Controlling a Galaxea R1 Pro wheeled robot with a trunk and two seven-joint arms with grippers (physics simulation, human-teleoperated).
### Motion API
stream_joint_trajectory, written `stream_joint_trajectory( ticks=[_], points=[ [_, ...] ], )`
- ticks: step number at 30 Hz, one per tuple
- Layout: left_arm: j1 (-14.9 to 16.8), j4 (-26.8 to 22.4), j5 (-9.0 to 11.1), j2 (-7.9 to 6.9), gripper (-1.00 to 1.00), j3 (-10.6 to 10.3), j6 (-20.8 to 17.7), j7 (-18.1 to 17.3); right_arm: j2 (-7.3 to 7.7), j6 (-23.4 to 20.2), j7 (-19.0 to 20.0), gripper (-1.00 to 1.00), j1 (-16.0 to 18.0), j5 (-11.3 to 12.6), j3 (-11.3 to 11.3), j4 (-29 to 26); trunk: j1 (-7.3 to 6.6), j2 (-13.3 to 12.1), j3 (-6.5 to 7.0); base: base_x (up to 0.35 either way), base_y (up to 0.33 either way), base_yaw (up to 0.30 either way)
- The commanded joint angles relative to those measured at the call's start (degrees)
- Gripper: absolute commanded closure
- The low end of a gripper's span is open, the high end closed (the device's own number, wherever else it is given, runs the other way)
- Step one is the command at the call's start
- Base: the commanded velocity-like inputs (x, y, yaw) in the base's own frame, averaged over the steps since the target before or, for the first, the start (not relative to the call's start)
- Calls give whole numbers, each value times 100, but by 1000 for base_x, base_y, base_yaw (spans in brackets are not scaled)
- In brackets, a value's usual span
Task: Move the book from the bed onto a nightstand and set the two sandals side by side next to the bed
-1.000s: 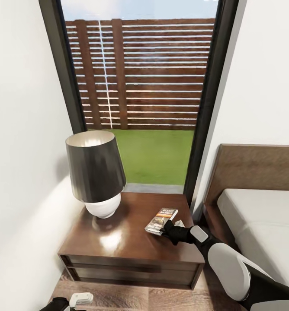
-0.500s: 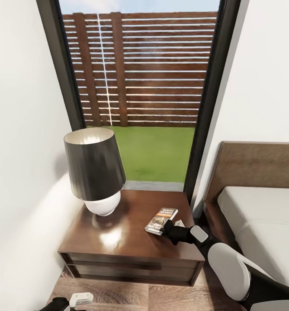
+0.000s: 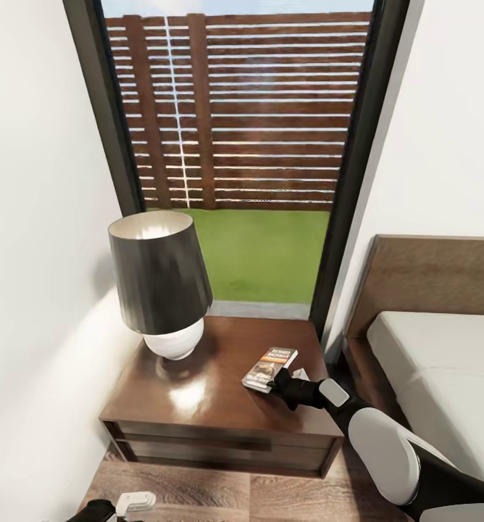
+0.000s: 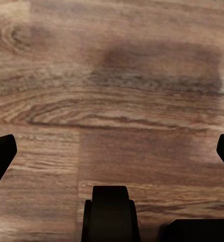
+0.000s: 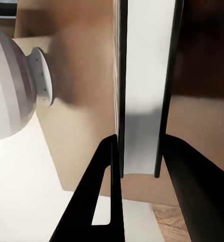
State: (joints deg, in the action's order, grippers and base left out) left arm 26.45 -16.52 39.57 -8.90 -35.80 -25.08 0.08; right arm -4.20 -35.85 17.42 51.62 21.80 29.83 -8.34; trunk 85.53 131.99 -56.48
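The book (image 3: pixel 269 367), dark with an orange band, rests low over the right part of the nightstand (image 3: pixel 198 406) top. My right gripper (image 3: pixel 277 383) is shut on its near edge. In the right wrist view the book (image 5: pixel 142 85) stands edge-on, its white page block pinched between the two dark fingers (image 5: pixel 109 171) of the right gripper (image 5: pixel 139 151). The bed (image 3: pixel 437 362) lies to the right of the nightstand. My left gripper (image 4: pixel 112 151) hangs open over the wood floor, holding nothing. The sandals are out of view.
A lamp (image 3: pixel 161 279) with a dark shade and white base stands on the left part of the nightstand, also seen as a lamp base (image 5: pixel 16 85) in the right wrist view. A tall window (image 3: pixel 235 145) is behind, and a white wall closes the left side.
The head camera has shifted slightly, moving the whole picture. The book and my right gripper stay at the same spot on the nightstand.
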Motion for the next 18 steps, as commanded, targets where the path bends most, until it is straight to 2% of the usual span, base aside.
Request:
stream_joint_trajectory(
  ticks=[1,18],
  points=[
    [2,-10,16,-4,-100,-24,-23,1,-3,-28,8,100,-1,-27,6,-10,-1,2,-12,0,0,64],
    [3,-10,16,-4,-100,-24,-23,1,-2,-28,24,100,-3,-27,6,-10,-1,2,-36,0,0,14]
  ],
)
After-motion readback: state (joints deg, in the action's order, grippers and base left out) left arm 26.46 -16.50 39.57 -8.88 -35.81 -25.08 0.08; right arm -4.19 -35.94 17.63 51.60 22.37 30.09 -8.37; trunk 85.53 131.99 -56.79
